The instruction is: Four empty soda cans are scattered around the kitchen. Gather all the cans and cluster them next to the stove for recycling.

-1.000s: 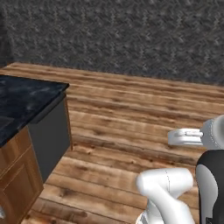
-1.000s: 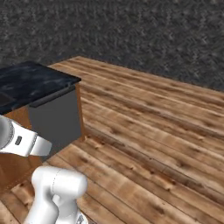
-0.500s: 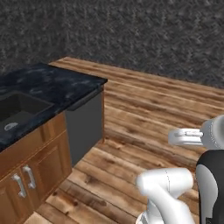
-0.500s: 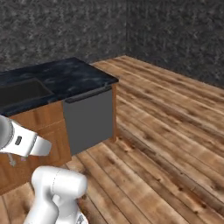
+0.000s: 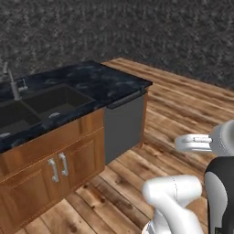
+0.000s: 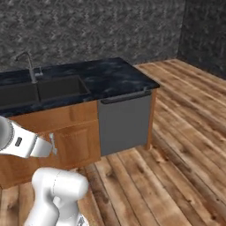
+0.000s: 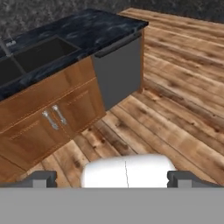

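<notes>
No readable text showing anywhere, no labels, brands, numbers or signs appearing on the surface [image 5: 91, 80], the cabinet doors [image 5: 55, 164], the dishwasher front [image 6: 123, 126]

Black counter [image 5: 98, 80] with sink [image 5: 41, 103]

You see the surface [image 5: 87, 82] run off the frame's left edge, far beyond the pincer [image 7: 112, 178]. Its sink [image 6: 39, 90] is cut there too, and the faucet [image 5: 11, 82] is too blurred to read.
</notes>
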